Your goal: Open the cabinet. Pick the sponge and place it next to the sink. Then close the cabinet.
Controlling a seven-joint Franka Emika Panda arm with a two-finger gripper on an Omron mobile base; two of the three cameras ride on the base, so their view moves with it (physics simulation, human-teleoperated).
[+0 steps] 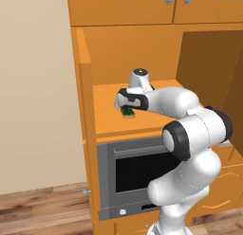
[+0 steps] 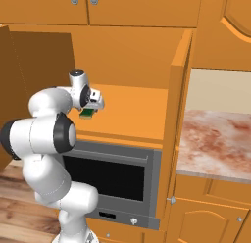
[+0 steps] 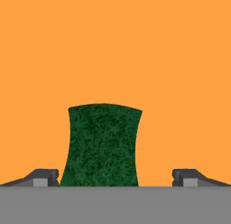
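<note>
The cabinet stands with both tall doors swung wide, and its orange shelf is bare but for one thing. On that shelf lies the small green sponge, right under my gripper, which points down at it. In the hand view the sponge is a dark green block between the fingertips of the gripper. The left fingertip is at the sponge's edge, while the right fingertip stands well apart from it. The gripper is open.
A grey oven sits under the shelf. Open door leaves flank the arm: one edge-on, one to the right. A mottled stone counter lies beyond the right door. Shorter orange doors hang above.
</note>
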